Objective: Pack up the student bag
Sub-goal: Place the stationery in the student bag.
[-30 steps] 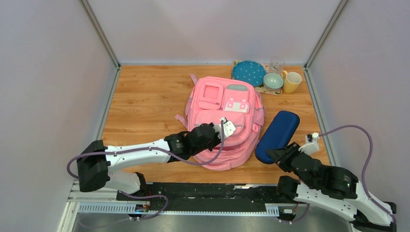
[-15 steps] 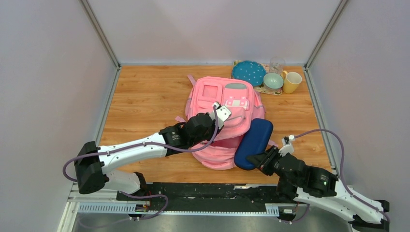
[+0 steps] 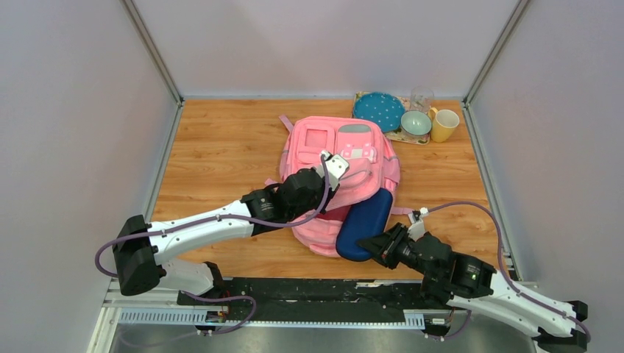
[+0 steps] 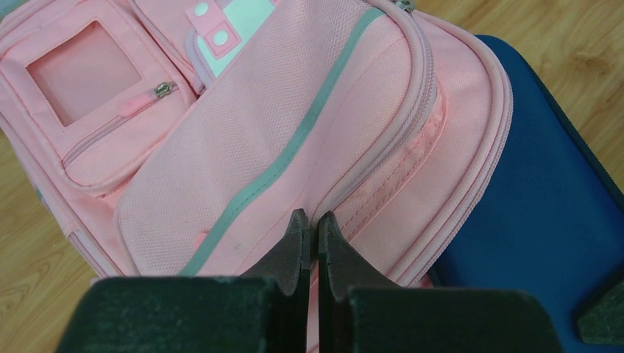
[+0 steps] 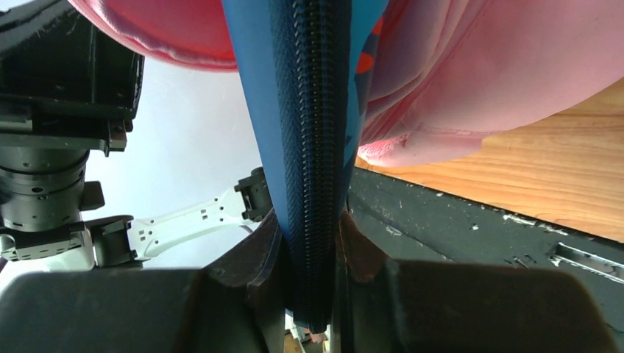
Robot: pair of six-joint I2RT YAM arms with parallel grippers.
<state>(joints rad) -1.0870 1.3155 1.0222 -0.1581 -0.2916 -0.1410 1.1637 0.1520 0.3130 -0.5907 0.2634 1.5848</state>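
White walls (image 3: pixel 73 110) close in the wooden table (image 3: pixel 221 147) on the left, far and right sides. Only the near edge, where the arms are bolted, is open. The large pink fabric backpack (image 3: pixel 313 143) lies face up near the middle of the table. There is a wide stretch of bare wood to its left and a narrower strip to its right.

The left gripper (image 4: pixel 307 220) reaches over the bag's near half, its fingers pressed together on a thin pinch of pink cloth by the zipped seam. The right gripper (image 5: pixel 309 235) is clamped on the near end of an oblong navy blue zip case (image 3: pixel 364 220), one finger on each side of the zip edge. The case slants up against the bag's near right side, with its far end tucked under the pink edge. How far in it goes I cannot tell.

In the far right corner is a patterned tray (image 3: pixel 398 135) holding a dotted teal plate (image 3: pixel 377 110) and a pale green bowl (image 3: pixel 416 123). A clear glass (image 3: pixel 422 98) stands behind the bowl, and a yellow mug (image 3: pixel 444 125) stands just to its right.
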